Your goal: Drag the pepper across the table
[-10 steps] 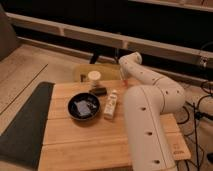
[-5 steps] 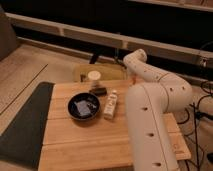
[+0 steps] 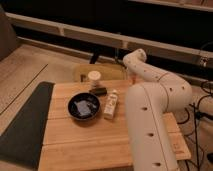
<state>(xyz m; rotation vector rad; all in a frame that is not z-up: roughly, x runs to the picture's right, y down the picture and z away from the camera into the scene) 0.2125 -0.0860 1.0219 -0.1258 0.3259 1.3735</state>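
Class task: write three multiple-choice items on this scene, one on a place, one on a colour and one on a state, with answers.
1. Where is the gripper? A over the bowl; B at the table's far edge, right of the jar; C above the mat.
2. The mat's colour? A dark grey; B white; C orange.
3. The bowl is: A upside down; B empty; C upright with something pale inside.
Answers: B, the arm ends at the far edge; A, it lies dark beside the wood; C, pale contents show inside.

My arm [image 3: 150, 115] is showing as thick, rounded white tubes with small dark screw holes dotting the shell. My gripper [image 3: 132, 78] is sitting at the table's far edge, mostly hidden behind my wrist.
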